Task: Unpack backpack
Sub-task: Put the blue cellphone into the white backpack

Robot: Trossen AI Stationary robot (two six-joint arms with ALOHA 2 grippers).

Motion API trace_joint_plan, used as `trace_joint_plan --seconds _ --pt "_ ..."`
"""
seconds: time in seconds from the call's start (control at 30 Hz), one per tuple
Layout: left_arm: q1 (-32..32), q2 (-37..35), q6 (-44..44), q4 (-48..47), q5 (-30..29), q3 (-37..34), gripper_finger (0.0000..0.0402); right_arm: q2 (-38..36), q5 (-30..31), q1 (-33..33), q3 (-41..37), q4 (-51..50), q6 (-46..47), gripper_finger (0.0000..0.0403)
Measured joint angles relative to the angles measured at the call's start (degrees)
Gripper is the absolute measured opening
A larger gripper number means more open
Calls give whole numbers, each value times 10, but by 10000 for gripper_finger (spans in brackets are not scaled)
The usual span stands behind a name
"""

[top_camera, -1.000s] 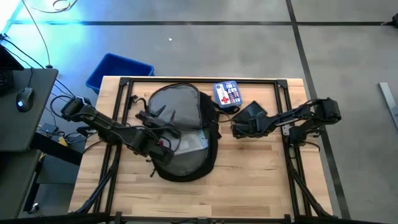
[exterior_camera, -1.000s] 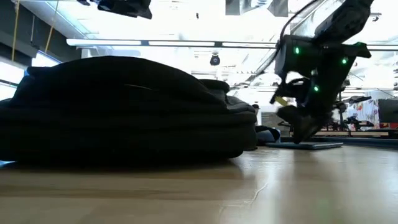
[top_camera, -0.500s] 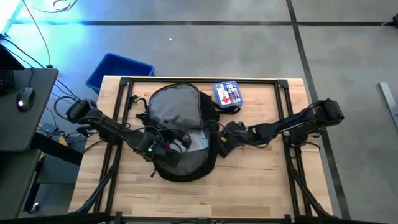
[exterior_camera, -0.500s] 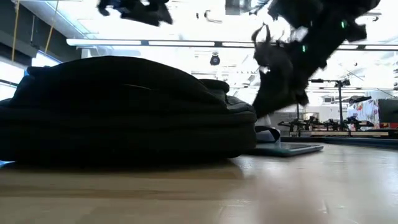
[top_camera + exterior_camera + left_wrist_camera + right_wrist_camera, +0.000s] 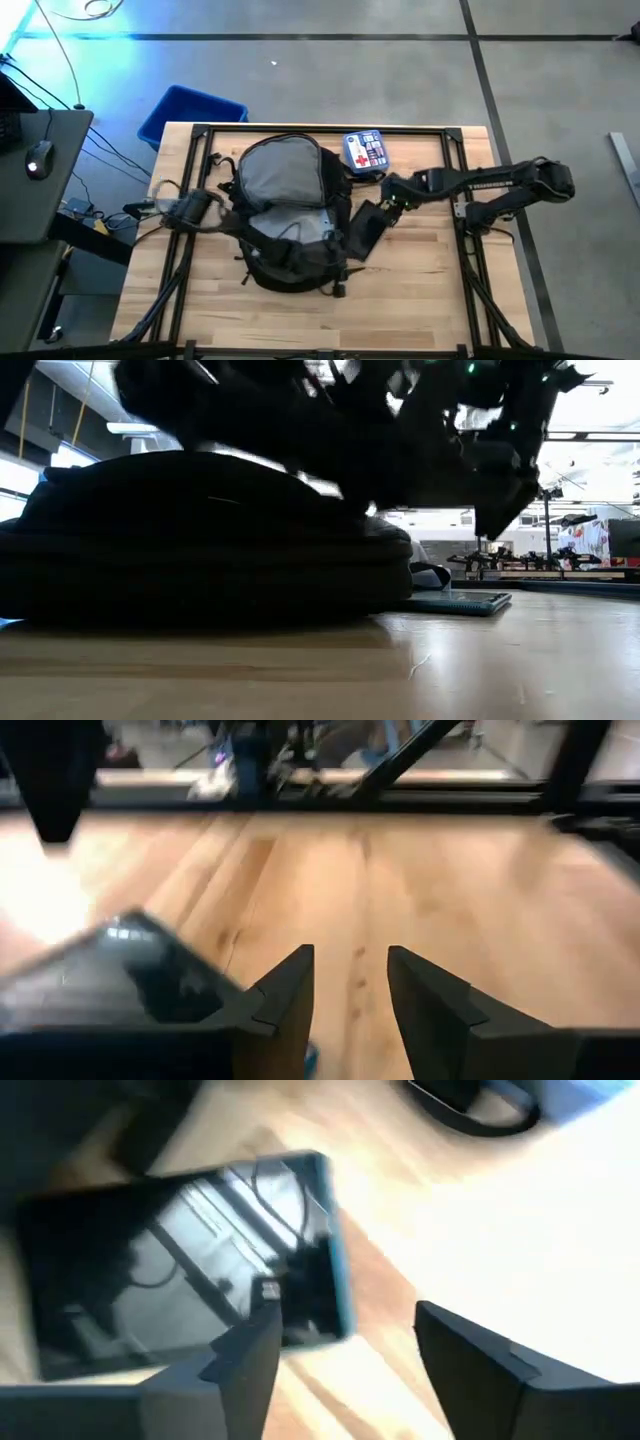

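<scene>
Backpack (image 5: 285, 190) lies open on table (image 5: 420, 290), grey lining up, clear pouch (image 5: 300, 228) inside. Left gripper (image 5: 350, 990) over backpack's near edge, fingers narrow, holding nothing. Right gripper (image 5: 340, 1345) beside backpack, fingers apart, empty, above dark tablet (image 5: 180, 1265). First-aid kit right of backpack's far end.

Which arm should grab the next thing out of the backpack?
Probably right. The right tool is open and empty, hanging over the tablet beside the backpack. The left tool is only slightly open and faces the table, not the bag.
</scene>
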Motion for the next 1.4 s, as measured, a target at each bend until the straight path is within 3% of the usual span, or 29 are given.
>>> trace_joint_plan --seconds 0.17,0.47,0.6,0.9,1.03,1.23,1.4 --pt "27 56 -43 -52 -10 52 73 0 -84 -93 -35 61 -65 256" --pt "38 53 -121 -264 -41 61 19 22 -243 -213 -178 292 -94 261" --pt "39 51 -154 -312 -44 63 2 20 -284 -216 -233 375 -79 261" --pt "44 51 -132 -302 -45 60 2 22 -341 -169 -315 549 21 261" --pt "43 44 -105 -305 -57 60 2 22 -320 -152 -316 552 34 261" --pt "-1 -25 -83 -364 -75 51 2 22 -320 -151 -317 548 51 260" --pt "-26 -73 -121 -393 -27 56 1 22 -326 -149 -317 545 82 260"
